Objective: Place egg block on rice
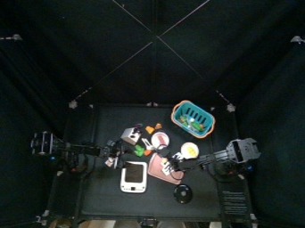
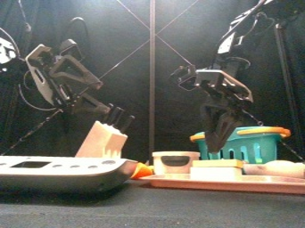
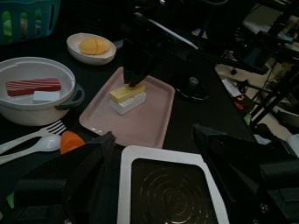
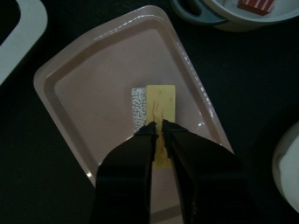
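Observation:
A white rice block (image 4: 140, 107) lies on the pink tray (image 4: 93, 79) with a flat yellow rectangular block (image 4: 160, 103) on top of it. My right gripper (image 4: 159, 131) points down at the tray and is shut on the near end of the yellow block; the stack also shows in the left wrist view (image 3: 128, 94). A round white bowl with a yellow piece in it lies on the table beyond the tray, and no gripper touches it. My left gripper (image 3: 152, 144) is open and empty, hovering over the white device.
A white device with a dark screen (image 3: 163, 188) lies left of the tray. A white bowl with a red piece (image 3: 35, 87), a white fork (image 3: 30, 140) and an orange piece (image 3: 73, 140) lie beside the tray. A teal basket (image 1: 193, 118) stands at the back.

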Available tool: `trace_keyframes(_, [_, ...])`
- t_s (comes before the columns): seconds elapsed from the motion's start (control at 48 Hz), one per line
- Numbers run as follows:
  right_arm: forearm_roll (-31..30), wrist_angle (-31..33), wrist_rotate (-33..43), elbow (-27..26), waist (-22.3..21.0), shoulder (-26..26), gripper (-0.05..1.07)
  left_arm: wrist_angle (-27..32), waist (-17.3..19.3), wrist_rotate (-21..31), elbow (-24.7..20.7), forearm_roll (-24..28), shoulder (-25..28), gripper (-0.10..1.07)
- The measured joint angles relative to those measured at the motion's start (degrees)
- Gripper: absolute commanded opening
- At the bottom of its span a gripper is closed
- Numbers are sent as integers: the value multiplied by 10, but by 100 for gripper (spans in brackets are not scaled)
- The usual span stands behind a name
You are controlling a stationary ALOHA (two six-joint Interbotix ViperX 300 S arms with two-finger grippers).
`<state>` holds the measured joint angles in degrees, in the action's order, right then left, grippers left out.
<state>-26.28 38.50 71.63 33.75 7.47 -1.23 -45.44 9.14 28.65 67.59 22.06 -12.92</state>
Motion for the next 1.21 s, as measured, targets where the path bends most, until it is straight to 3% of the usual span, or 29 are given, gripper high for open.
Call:
trace_keyframes(0.271, [0, 1, -1, 0, -2, -4, 44, 0, 0, 0, 0, -1, 0, 104])
trace_keyframes(0.917, [9, 6, -3, -12, -3, -34, 44, 0, 0, 0, 0, -1, 0, 104])
trace_keyframes(1.208, [-19, 49, 3, -23, 0, -17, 44, 0, 0, 0, 0, -1, 0, 104])
